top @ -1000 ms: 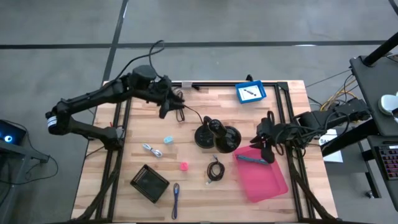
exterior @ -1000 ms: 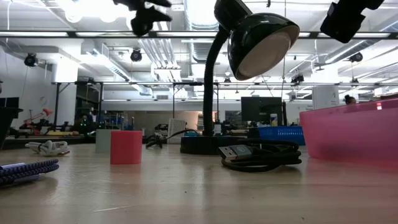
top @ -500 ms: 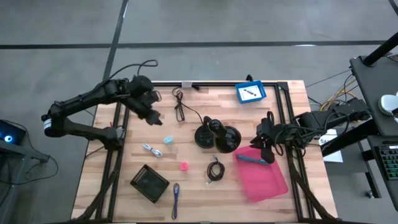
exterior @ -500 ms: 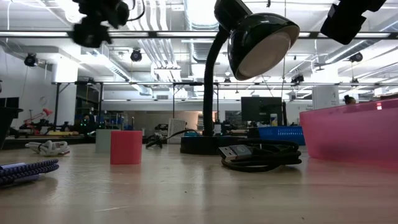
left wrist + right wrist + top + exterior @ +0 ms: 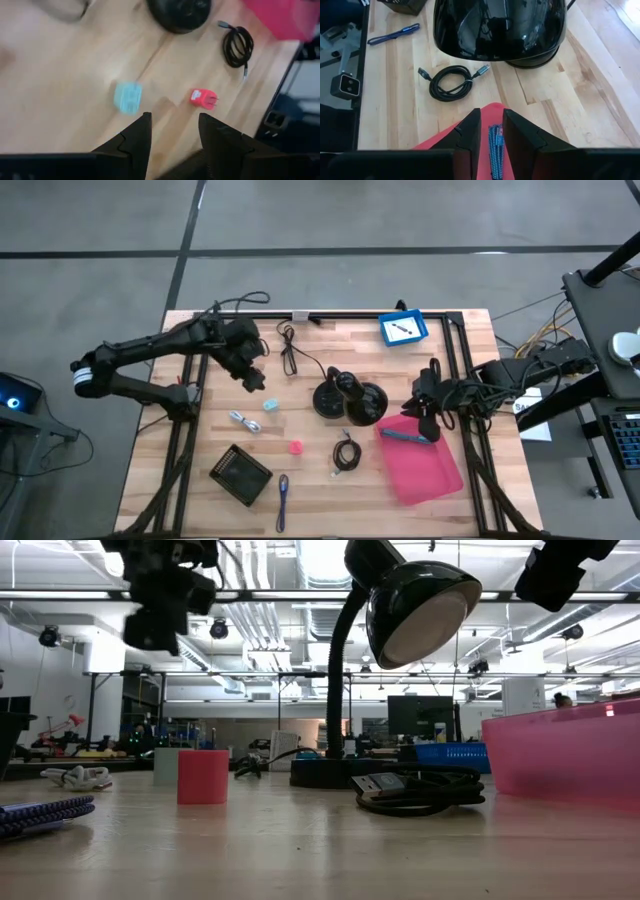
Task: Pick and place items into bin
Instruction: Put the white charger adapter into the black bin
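**A:** How far along am I?

**B:** Early, I'd judge. Start with the worktop (image 5: 200,480): most of the items are out loose on it. The pink bin (image 5: 425,465) sits toward its right side, and I can see only one blue braided thing (image 5: 495,145) inside.

**A:** And the arms?

**B:** I have the left end effector (image 5: 172,137) hanging above the worktop's left half, fingers apart and holding nothing, with the pale-blue cube (image 5: 128,97) just ahead of it and the pink cube (image 5: 203,98) a little beyond. That cube looks like my next pick. The right end effector (image 5: 490,131) waits over the bin's far end, fingers slightly apart and empty, beside the black lamp (image 5: 347,398).

**A:** What's left?

**B:** Both cubes, the coiled black cable (image 5: 346,452), the purple-blue braided cable, and a silvery piece (image 5: 244,421). There's also a black grid-like block (image 5: 240,473); from above I can't tell what it is.
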`<action>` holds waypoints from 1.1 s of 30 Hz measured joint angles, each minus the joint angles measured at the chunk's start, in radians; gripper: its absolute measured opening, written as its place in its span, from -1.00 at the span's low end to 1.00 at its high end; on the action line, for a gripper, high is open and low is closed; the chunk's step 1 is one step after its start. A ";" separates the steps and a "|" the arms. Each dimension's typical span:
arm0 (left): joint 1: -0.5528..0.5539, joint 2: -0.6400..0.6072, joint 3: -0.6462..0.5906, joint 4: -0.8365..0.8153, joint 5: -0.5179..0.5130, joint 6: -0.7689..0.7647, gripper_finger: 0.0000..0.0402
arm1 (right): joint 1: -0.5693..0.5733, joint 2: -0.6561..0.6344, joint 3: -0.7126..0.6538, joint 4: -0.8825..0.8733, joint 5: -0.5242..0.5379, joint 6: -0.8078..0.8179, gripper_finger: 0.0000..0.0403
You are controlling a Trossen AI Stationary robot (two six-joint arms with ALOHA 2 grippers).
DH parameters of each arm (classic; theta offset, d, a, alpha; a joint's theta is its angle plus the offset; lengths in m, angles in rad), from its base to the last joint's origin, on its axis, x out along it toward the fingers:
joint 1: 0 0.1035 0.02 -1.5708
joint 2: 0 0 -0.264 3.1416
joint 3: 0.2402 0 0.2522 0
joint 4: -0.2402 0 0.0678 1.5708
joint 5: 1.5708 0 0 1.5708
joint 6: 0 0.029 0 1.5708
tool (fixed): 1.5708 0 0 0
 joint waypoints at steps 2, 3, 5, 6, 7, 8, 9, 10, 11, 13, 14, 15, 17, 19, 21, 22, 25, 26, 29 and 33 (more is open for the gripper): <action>-0.006 0.005 -0.021 0.059 0.000 0.074 -0.27 | 0.000 0.000 0.000 0.000 0.000 0.000 -0.66; -0.007 0.006 -0.031 0.093 0.000 0.094 -0.27 | 0.000 0.000 0.000 0.000 0.000 0.000 -0.66; -0.012 0.007 -0.046 0.141 0.000 0.125 -0.27 | 0.000 0.000 0.000 0.000 0.000 0.000 -0.66; -0.013 0.012 -0.051 0.156 0.001 0.140 -0.27 | 0.000 0.000 0.000 0.000 0.000 0.000 -0.66; -0.016 0.017 -0.055 0.170 0.001 0.154 -0.27 | 0.000 0.000 0.000 0.000 0.000 0.000 -0.66; -0.017 0.019 -0.061 0.174 0.000 0.162 -0.27 | 0.000 0.000 0.000 0.000 0.000 0.000 -0.65; -0.017 0.020 -0.070 0.172 0.001 0.163 -0.27 | 0.000 0.000 0.000 0.000 0.000 0.001 -0.65; -0.017 0.019 -0.083 0.180 0.000 0.163 -0.27 | 0.000 0.000 -0.001 0.000 0.001 0.000 -0.65; -0.017 0.018 -0.099 0.211 0.002 0.163 -0.27 | 0.000 0.000 -0.002 0.001 0.002 0.000 -0.65; -0.017 0.018 -0.135 0.269 0.001 0.163 -0.27 | 0.000 0.000 -0.005 -0.002 0.011 -0.002 -0.66; -0.017 0.019 -0.151 0.282 0.001 0.163 -0.27 | 0.000 0.000 -0.006 -0.002 0.021 -0.003 -0.67; -0.017 0.019 -0.164 0.306 0.001 0.163 -0.27 | 0.000 0.000 -0.006 -0.002 0.024 -0.003 -0.67; -0.017 0.019 -0.187 0.372 0.001 0.164 -0.27 | 0.000 0.000 -0.008 -0.002 0.025 -0.003 -0.68; -0.017 0.021 -0.210 0.404 0.001 0.163 -0.27 | 0.000 0.000 -0.008 -0.003 0.025 -0.003 -0.69; -0.017 0.026 -0.217 0.427 0.001 0.163 -0.27 | 0.000 0.000 -0.008 -0.003 0.025 -0.003 -0.68; -0.017 0.026 -0.219 0.429 0.001 0.163 -0.26 | 0.000 0.000 -0.008 -0.003 0.026 -0.003 -0.68; -0.017 0.030 -0.224 0.427 0.000 0.173 -0.17 | 0.000 0.000 -0.008 -0.003 0.025 -0.003 -0.69; -0.017 0.030 -0.225 0.424 0.000 0.174 -0.12 | 0.000 0.000 -0.008 -0.003 0.025 -0.003 -0.69; -0.017 0.029 -0.225 0.426 0.000 0.165 0.07 | 0.000 0.000 -0.008 -0.003 0.025 -0.003 -0.69; -0.017 0.031 -0.225 0.421 0.001 0.045 0.22 | 0.000 0.000 -0.008 -0.003 0.025 -0.003 -0.68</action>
